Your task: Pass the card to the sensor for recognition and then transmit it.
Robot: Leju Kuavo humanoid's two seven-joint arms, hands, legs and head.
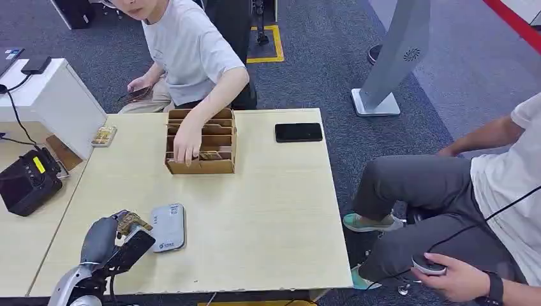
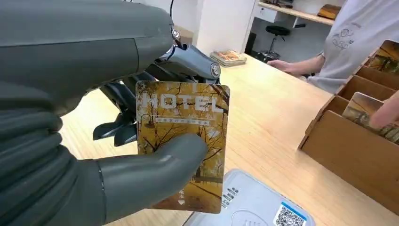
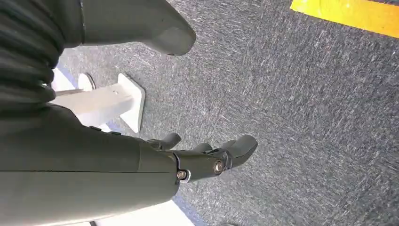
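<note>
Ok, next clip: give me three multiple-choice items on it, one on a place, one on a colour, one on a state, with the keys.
1. Where does the grey card reader lie?
A. on the table by the left robot hand
B. inside the cardboard box
C. on the floor

2. What colour is the phone at the table's far side?
A. white
B. black
C. yellow

3. What is the left robot hand doing?
A. lying flat on the table
B. pressing the reader
C. holding the hotel card

Key: 1 A, the head view shows the reader on the wood right beside that robot hand; 2 B, the phone is a black slab; 3 C, the left wrist view shows the thumb pressed on the card's face.
</note>
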